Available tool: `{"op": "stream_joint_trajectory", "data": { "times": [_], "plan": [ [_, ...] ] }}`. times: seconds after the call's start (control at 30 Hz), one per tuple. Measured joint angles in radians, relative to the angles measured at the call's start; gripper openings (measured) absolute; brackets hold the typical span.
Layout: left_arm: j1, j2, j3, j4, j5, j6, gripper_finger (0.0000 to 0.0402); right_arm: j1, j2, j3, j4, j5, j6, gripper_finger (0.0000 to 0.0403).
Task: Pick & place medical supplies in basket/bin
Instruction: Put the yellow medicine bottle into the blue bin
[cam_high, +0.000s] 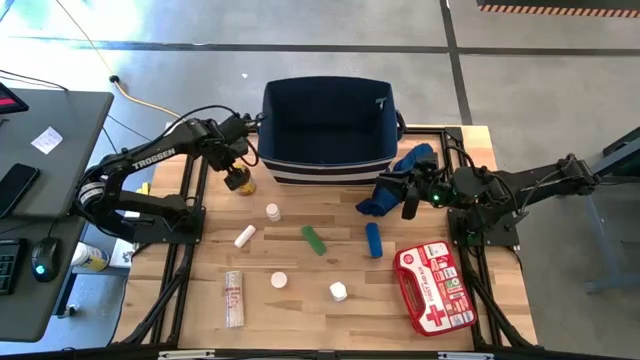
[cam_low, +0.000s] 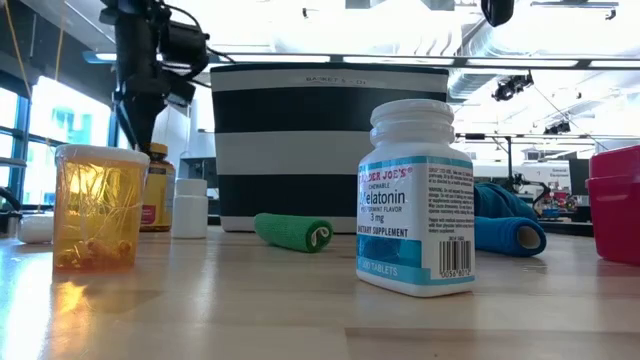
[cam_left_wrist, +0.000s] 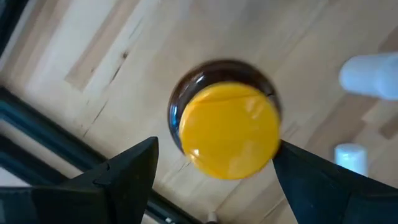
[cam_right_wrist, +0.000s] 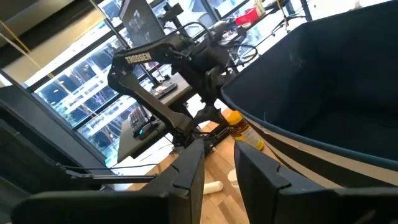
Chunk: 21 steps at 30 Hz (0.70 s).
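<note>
I see the left gripper (cam_left_wrist: 214, 168) open directly above the upright amber bottle (cam_left_wrist: 227, 127) (axis vertical); right gripper (cam_right_wrist: 217, 165) waits, nearly shut, empty.

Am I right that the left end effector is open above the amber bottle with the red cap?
Nearly: the cap is yellow, not red. The left wrist view shows the open left end effector above the amber yellow-capped bottle.

The bin (cam_high: 327, 125) is navy with a white stripe. An amber bottle (cam_left_wrist: 225, 127) has a yellow cap. The pouch (cam_high: 434, 288) is red and white with crosses. One roll (cam_high: 314, 240) is green, another roll (cam_high: 374, 240) blue. The bench (cam_high: 300, 300) is pale wood.
</note>
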Motion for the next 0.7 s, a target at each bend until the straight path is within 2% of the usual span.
{"op": "stream_joint_trajectory", "data": {
  "times": [0.33, 0.7],
  "plan": [
    [0.000, 0.000, -0.014, 0.060, 0.031, -0.009, 0.0316, 0.000, 0.000, 0.000, -0.007, 0.009, 0.022, 0.0081],
    [0.000, 0.000, -0.014, 0.099, 0.044, -0.009, 0.0316, 0.000, 0.000, 0.000, -0.009, 0.008, 0.030, 0.0081]
  ]
}}
